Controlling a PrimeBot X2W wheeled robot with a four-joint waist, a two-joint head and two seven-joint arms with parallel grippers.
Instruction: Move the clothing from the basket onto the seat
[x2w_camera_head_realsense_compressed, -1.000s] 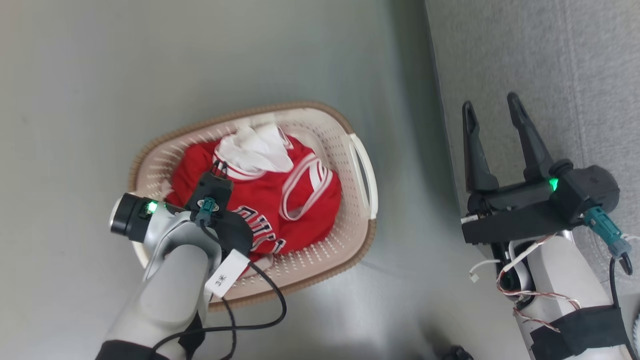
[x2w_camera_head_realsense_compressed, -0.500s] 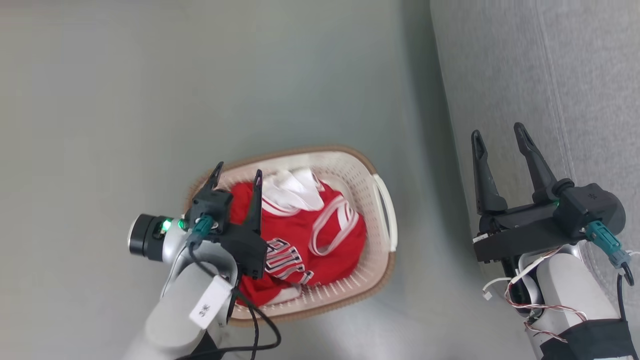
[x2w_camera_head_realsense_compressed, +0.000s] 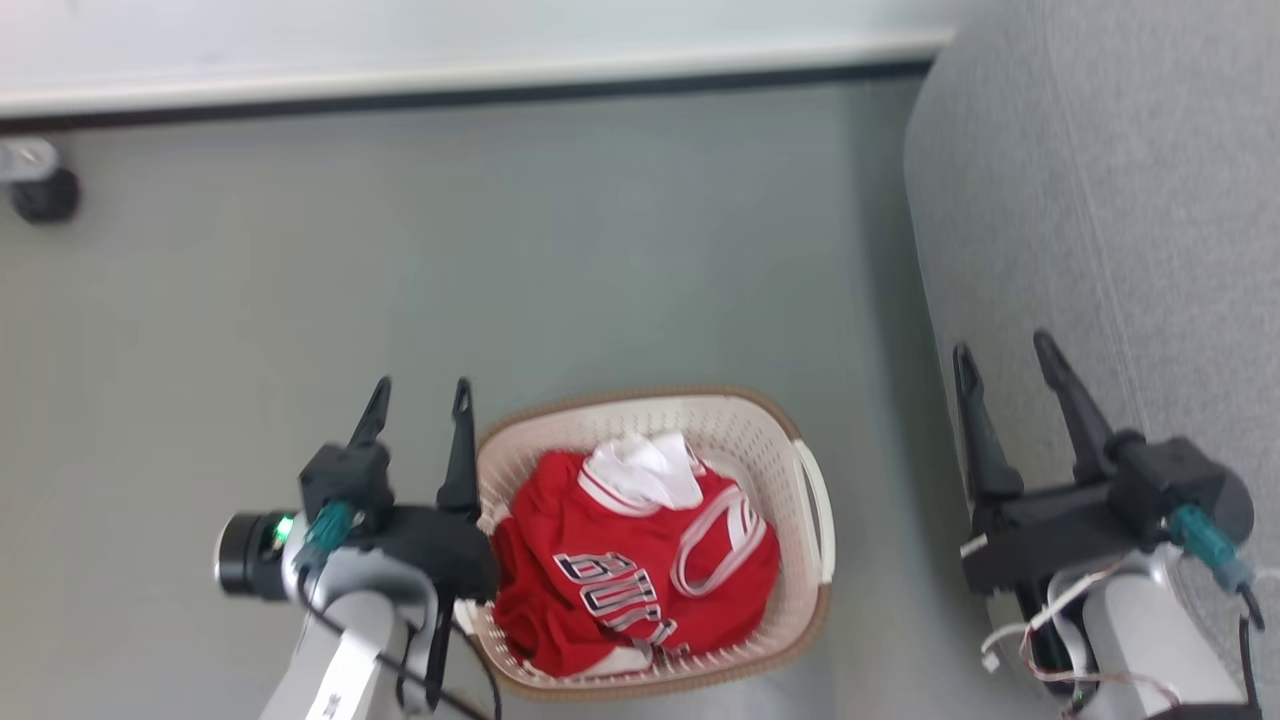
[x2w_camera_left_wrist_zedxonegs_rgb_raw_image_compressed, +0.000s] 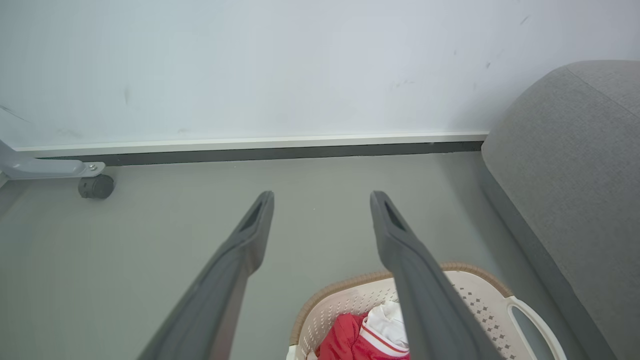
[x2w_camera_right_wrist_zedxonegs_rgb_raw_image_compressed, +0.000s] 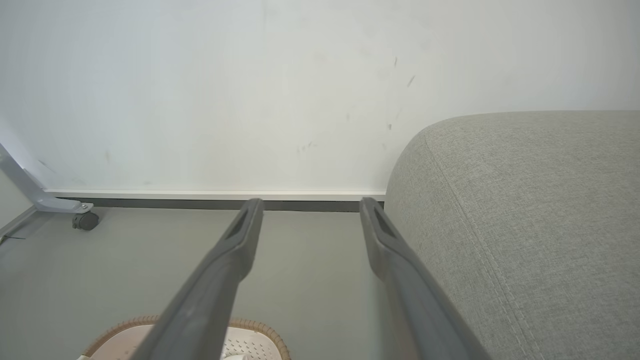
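Observation:
The red clothing (x2w_camera_head_realsense_compressed: 640, 570) with white trim and lettering lies bunched in the cream basket (x2w_camera_head_realsense_compressed: 760, 435) on the floor. Its white inner fabric (x2w_camera_left_wrist_zedxonegs_rgb_raw_image_compressed: 387, 322) and the basket's rim (x2w_camera_left_wrist_zedxonegs_rgb_raw_image_compressed: 350, 290) show at the bottom of the left wrist view. My left gripper (x2w_camera_head_realsense_compressed: 420, 397) is open and empty, raised beside the basket's left rim. At the right my right gripper (x2w_camera_head_realsense_compressed: 1003, 351) is open and empty over the edge of the grey seat (x2w_camera_head_realsense_compressed: 1100, 180). The seat (x2w_camera_right_wrist_zedxonegs_rgb_raw_image_compressed: 525, 225) takes up the right of the right wrist view, and the seat (x2w_camera_left_wrist_zedxonegs_rgb_raw_image_compressed: 575, 165) also shows in the left wrist view.
A white wall with a dark skirting strip (x2w_camera_head_realsense_compressed: 470, 88) runs along the far side of the grey floor. A caster wheel (x2w_camera_head_realsense_compressed: 42, 195) on a pale metal leg stands at the far left. Open floor lies between the basket and the wall.
My left gripper has opened, let go of the clothing and risen out of the basket to its left rim. The camera has tilted up, bringing the wall into view.

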